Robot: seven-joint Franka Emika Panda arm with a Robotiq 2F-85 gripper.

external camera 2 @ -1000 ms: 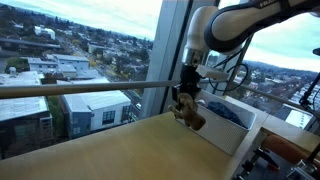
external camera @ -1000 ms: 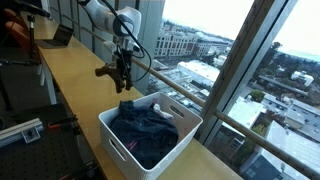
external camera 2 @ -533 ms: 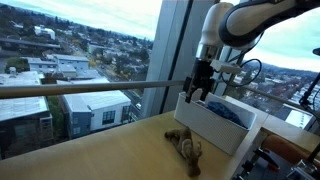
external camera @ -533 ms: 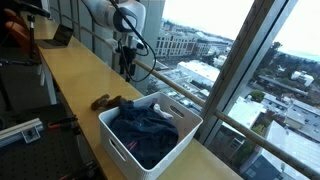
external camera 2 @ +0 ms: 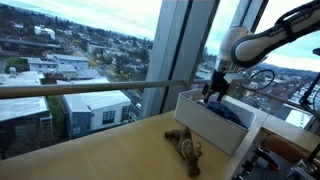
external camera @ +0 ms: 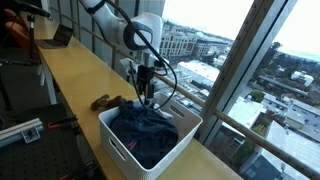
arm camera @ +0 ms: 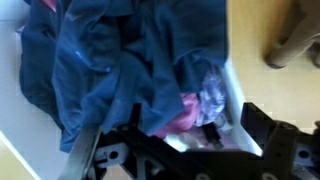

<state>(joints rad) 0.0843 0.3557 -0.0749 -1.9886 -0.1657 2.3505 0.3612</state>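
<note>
My gripper (external camera: 147, 98) (external camera 2: 213, 95) hangs open just above the white bin (external camera: 118, 148) (external camera 2: 208, 131), with nothing between its fingers. The bin holds crumpled blue clothes (arm camera: 110, 60) (external camera: 145, 128), and a pink cloth (arm camera: 178, 115) shows under them near the bin's white rim (arm camera: 236, 90). In the wrist view the gripper (arm camera: 185, 132) frames that pink patch. A small brown cloth item (external camera: 107, 102) (external camera 2: 186, 145) (arm camera: 296, 45) lies loose on the wooden table beside the bin, apart from the gripper.
The long wooden table (external camera: 70, 85) runs along a floor-to-ceiling window with a metal rail (external camera 2: 90, 88). A laptop (external camera: 60, 38) stands at the table's far end. Grey equipment (external camera: 20, 130) sits below the table's edge.
The gripper opened and let go of the brown item, which now lies on the table. The arm then lifted and moved across to above the bin.
</note>
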